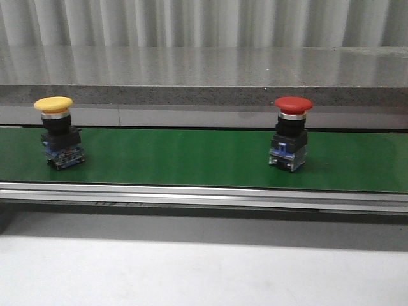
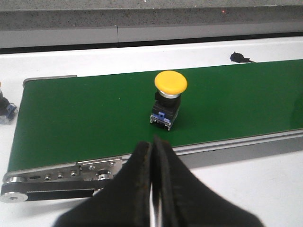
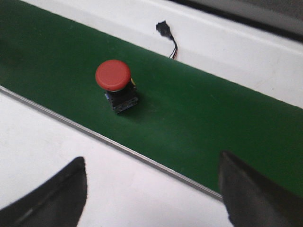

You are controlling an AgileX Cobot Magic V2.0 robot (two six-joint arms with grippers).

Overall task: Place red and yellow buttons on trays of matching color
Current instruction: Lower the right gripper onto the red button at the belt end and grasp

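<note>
Left gripper [image 2: 152,156] pressed closed on nothing, right gripper [image 3: 154,189] spread wide and bare, so we've barely started: yellow button [image 1: 58,131] stands near the left edge of the front view, red button [image 1: 291,132] right of centre, both upright on the green belt [image 1: 178,156], no trays visible.

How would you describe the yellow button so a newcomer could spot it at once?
Find the long green conveyor belt that runs across the scene in front of the grey ledge. Two mushroom-head push buttons stand upright on it, well apart. The yellow button is the one toward the robot's left; its cap is yellow, while the red button has a red one.
</note>
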